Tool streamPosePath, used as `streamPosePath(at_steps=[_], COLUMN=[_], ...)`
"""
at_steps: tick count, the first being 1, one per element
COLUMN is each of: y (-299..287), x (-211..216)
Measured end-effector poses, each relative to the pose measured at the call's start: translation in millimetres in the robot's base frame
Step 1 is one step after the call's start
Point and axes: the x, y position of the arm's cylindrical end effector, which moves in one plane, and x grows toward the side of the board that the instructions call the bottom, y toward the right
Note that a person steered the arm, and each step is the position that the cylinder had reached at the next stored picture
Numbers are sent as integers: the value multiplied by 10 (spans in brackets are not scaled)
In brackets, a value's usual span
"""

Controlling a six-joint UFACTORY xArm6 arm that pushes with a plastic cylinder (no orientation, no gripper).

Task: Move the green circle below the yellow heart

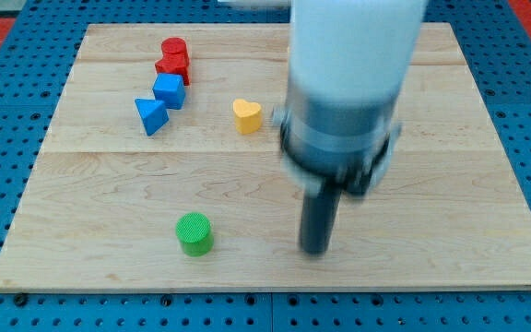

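Item: green circle (194, 233), near the view's bottom, down-left of the yellow heart (246, 116). My tip (314, 249), a bare rod with nothing to spread or pinch, stands to its right. Advice: circle round to its left, push rightward gently, stopping beneath the heart.

The scene is evenly and brightly lit, with no glare seen. Only faint, short shadows are cast beside the blocks. The arm (348, 92) is blurred and overexposed at the view's top; the board (450, 267) is rendered sharply.
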Motion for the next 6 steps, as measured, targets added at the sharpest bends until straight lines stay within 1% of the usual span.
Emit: streamPosePath(at_steps=[1, 2, 3, 4, 5, 6], y=[-547, -671, -605, -1119, -1180, -590], x=[-1, -492, -153, -15, -484, -803])
